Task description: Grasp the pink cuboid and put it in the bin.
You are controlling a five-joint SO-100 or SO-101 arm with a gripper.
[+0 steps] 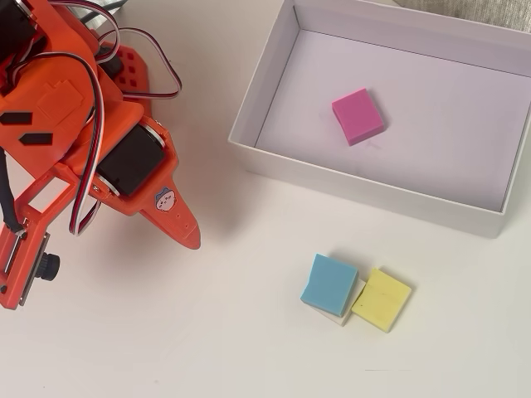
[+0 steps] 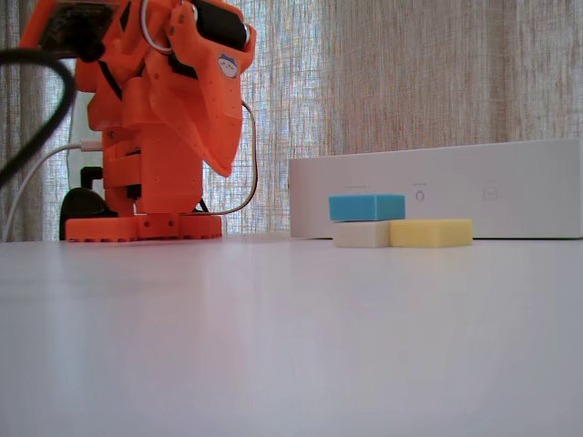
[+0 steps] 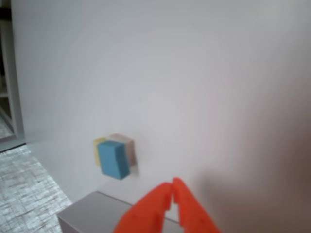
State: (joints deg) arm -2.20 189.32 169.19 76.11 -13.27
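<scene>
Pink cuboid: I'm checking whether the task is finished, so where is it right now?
In the overhead view the pink cuboid lies on the floor of the bin, upper right, apart from its walls and far from the gripper.

Open tabletop (image 1: 249,332) between orange arm and stacked light blue (image 1: 329,283), white (image 1: 342,313) and yellow foam blocks (image 1: 382,299); low white cardboard bin wall (image 1: 365,189) just behind them.

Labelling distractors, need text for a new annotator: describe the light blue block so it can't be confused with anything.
In the overhead view, start from the big white bin holding the pink cuboid; on the table just in front of its near wall sits a tight cluster of three small blocks. The light blue block is the one stacked on top, resting on a white block, with the yellow block on the table beside them.
</scene>
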